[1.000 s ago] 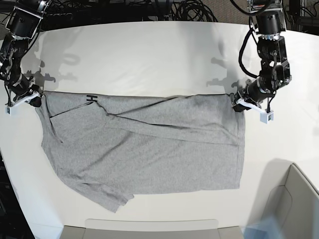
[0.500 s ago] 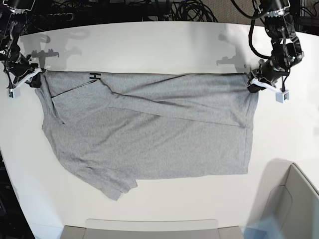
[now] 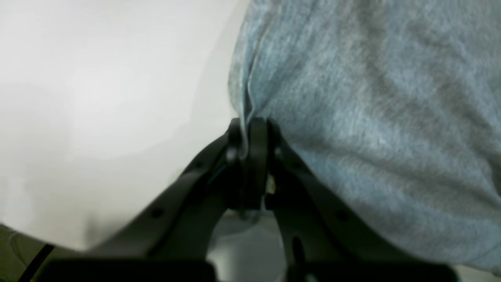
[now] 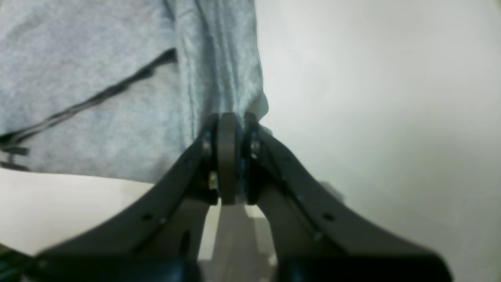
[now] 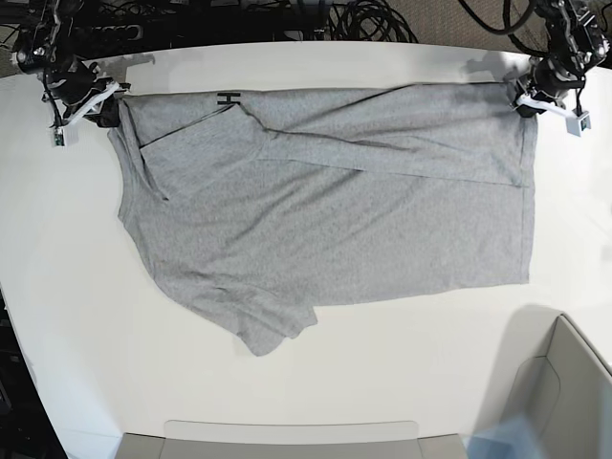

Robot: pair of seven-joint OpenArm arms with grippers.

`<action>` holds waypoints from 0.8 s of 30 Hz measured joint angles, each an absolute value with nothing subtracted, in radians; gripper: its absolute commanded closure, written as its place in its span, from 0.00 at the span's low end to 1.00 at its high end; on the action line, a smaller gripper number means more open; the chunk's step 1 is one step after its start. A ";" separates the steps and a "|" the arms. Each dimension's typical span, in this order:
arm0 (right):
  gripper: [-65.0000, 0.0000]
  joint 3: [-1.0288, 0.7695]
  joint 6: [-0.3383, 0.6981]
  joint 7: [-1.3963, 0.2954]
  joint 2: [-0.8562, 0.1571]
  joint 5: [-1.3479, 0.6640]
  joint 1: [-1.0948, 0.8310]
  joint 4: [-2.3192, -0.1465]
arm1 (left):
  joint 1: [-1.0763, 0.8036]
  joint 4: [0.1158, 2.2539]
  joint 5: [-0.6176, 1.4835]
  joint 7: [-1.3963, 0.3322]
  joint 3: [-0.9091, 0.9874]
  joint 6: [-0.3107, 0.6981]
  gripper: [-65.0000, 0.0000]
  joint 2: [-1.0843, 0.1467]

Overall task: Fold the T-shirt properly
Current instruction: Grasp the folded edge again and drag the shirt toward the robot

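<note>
The heather-grey T-shirt (image 5: 325,206) hangs stretched between both arms above the white table, its top edge taut and its lower part draped toward the camera. A small black mark (image 5: 228,98) shows near the top edge. My left gripper (image 5: 529,99) is shut on the shirt's top right corner; in the left wrist view the fabric (image 3: 372,102) is pinched between the black fingers (image 3: 256,141). At the top left corner my right gripper (image 5: 103,107) is shut on the cloth too, and the right wrist view shows cloth (image 4: 117,78) clamped at the fingertips (image 4: 227,133).
The white table (image 5: 402,382) lies under the shirt. A grey bin (image 5: 564,402) stands at the lower right corner. A grey tray edge (image 5: 287,435) runs along the bottom. Black cables (image 5: 363,19) lie behind the far table edge.
Both grippers have carried the shirt's top edge up and away toward the far side of the table. The shirt rose with them and now spreads wider and flatter.
</note>
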State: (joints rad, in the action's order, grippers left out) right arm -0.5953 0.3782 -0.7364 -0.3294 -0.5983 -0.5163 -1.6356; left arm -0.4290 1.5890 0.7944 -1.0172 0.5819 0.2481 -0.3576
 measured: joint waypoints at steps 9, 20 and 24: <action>1.00 -0.598 0.378 -0.712 -0.332 -0.626 -0.593 -1.640 | -0.478 1.591 0.801 -1.017 0.589 0.252 1.00 -0.393; 0.65 -0.598 0.379 -0.736 -0.337 -0.655 -0.593 -1.662 | -0.482 1.746 0.791 -1.017 0.589 0.245 0.77 -0.397; 0.64 -0.604 0.379 -0.734 -0.332 -0.656 -0.606 -1.722 | -0.482 1.745 0.787 -1.089 0.593 0.241 0.77 -0.397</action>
State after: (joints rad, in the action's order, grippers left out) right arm -0.6041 0.3786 -0.7338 -0.3325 -0.6563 -0.6056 -1.7222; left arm -0.4820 1.7454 0.7868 -1.0893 0.5934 0.2413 -0.3965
